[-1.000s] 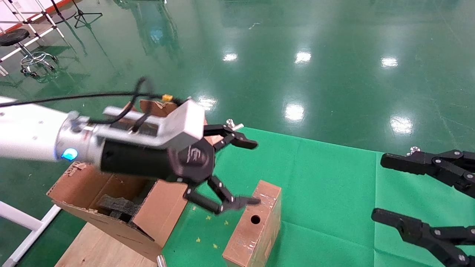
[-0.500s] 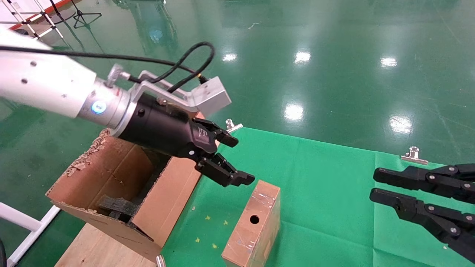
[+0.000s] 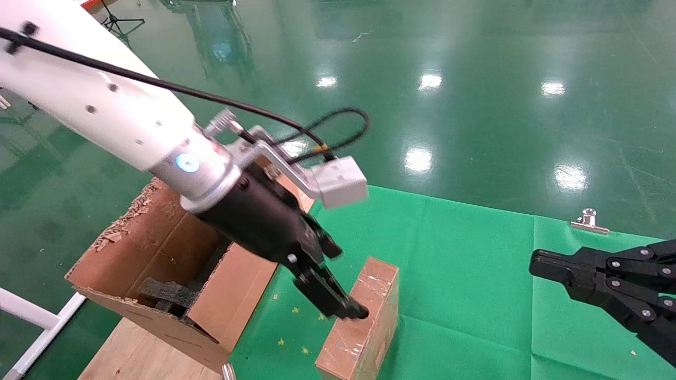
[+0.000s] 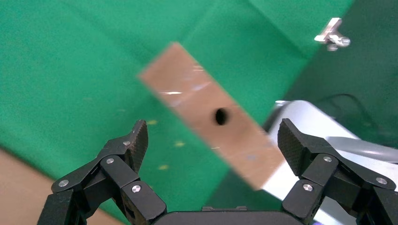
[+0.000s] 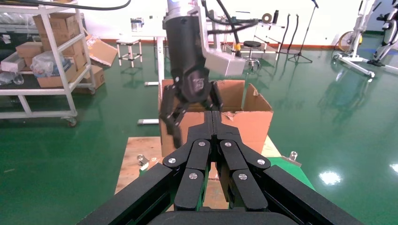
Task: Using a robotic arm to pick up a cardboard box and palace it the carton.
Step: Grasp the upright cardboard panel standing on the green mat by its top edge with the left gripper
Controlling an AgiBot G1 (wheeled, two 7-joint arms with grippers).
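The small brown cardboard box (image 3: 351, 343) stands on edge on the green cloth, a round hole in its top face. My left gripper (image 3: 349, 282), on the white robotic arm, points down over it, both fingertips still above the top face. In the left wrist view the left gripper (image 4: 212, 138) is open, with the cardboard box (image 4: 197, 101) lying below, between the spread fingers and not gripped. The large carton (image 3: 237, 295) stands open just to the left, with black foam (image 3: 163, 293) inside. My right gripper (image 3: 534, 262) is parked at the right, shut and empty.
A green cloth (image 3: 465, 274) covers the table, held by a metal clip (image 3: 589, 221). The carton rests on a wooden board (image 3: 142, 353) beside the table. Glossy green floor lies beyond. The right wrist view shows a shelving rack (image 5: 51, 51) with boxes far behind the carton (image 5: 253, 117).
My left gripper has swung from level above the carton's edge to pointing down at the box. The right gripper's fingers have come together from open to shut.
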